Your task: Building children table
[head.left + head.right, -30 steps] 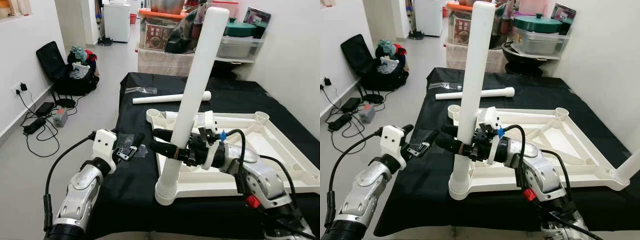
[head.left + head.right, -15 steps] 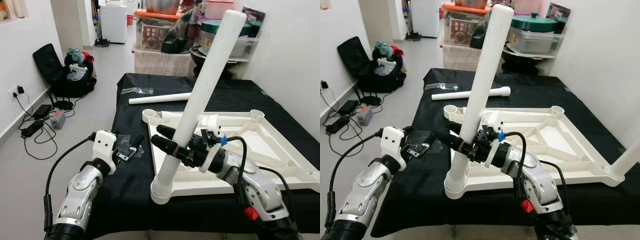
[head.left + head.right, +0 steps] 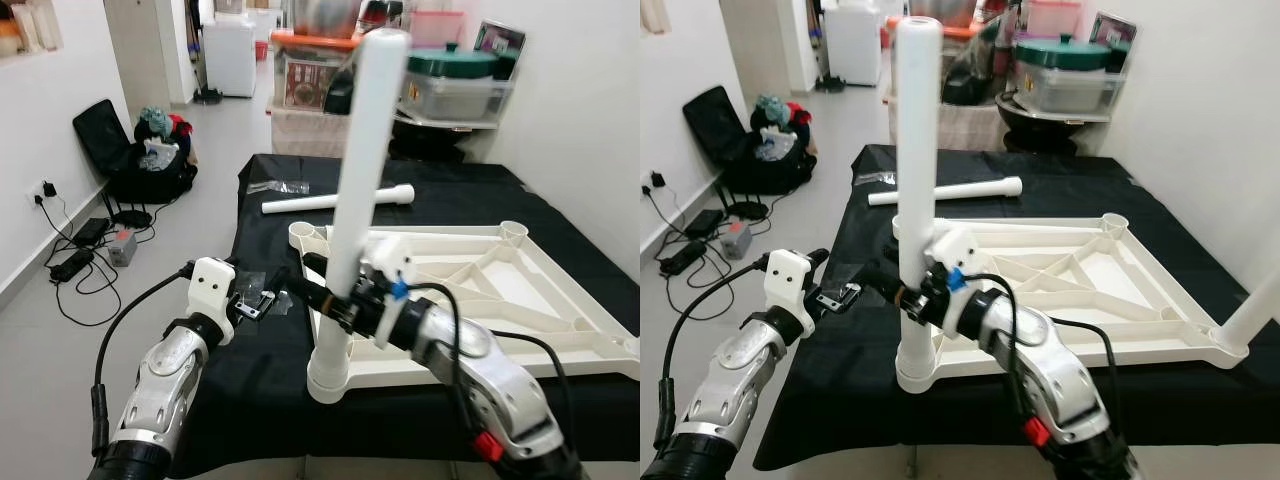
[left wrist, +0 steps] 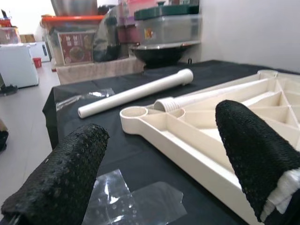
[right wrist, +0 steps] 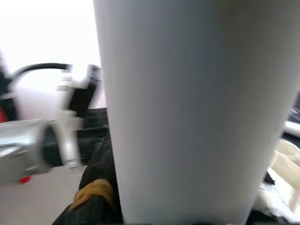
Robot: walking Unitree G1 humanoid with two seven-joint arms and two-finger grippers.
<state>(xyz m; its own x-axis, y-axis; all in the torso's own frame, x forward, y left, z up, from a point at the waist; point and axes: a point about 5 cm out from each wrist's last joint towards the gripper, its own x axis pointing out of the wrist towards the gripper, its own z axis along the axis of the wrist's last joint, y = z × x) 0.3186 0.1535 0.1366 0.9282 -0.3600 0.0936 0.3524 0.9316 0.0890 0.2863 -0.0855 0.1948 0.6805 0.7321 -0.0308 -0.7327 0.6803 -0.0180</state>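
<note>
A white table leg [image 3: 358, 170] stands nearly upright, its ribbed foot [image 3: 328, 376] in the near-left corner socket of the upturned white tabletop [image 3: 500, 300]. My right gripper [image 3: 318, 290] is shut on the leg low down; up close the leg [image 5: 187, 108] sits against a black finger [image 5: 93, 197]. Just left of the leg, my left gripper [image 3: 258, 300] is open over the black cloth, with nothing between its fingers [image 4: 61, 183]. A second leg [image 4: 136, 91] lies loose behind the tabletop, and a third leg [image 4: 197, 98] lies inside the frame. Another leg [image 3: 1260, 310] stands at the near-right corner.
The black-clothed table [image 3: 270, 250] carries a crumpled plastic bag [image 4: 136, 197] under my left gripper. Storage bins and pots [image 3: 450, 85] stand behind the table. A black bag with clothes [image 3: 130, 160] and cables [image 3: 80, 250] lie on the open floor to the left. A white wall runs on the right.
The leg held by my right gripper has swung from leaning right to nearly upright. The left gripper stays open in about the same place. The camera has shifted slightly.
</note>
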